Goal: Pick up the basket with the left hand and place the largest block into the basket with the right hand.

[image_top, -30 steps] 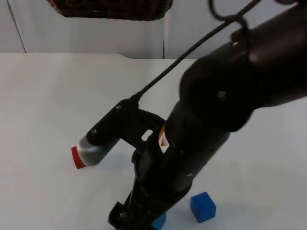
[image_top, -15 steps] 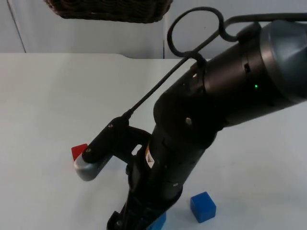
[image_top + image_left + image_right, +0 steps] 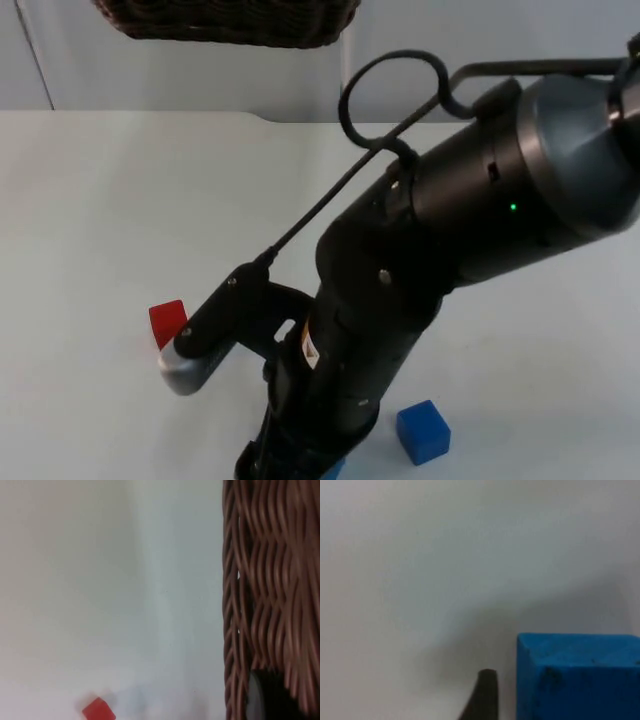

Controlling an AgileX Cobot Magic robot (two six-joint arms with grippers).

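red block point(image 3: 168, 323) on white table point(image 3: 90, 220) | blue block point(image 3: 423, 432) well apart, seemingly small

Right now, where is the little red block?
In the top view the red block sits on the white table, toward the left, beside the right arm's grey-tipped wrist part, well left of the blue block.

We see the wicker basket point(image 3: 228, 22) raised at the far edge of the table point(image 3: 90, 220), in front of the partition wall point(image 3: 180, 75). A small block point(image 3: 167, 322) lies at the left of the right arm point(image 3: 420, 270); another block point(image 3: 422, 431) lies nearer us, to its right. A large block point(image 3: 577, 675) sits just beside the right gripper's fingertip point(image 3: 482, 695).
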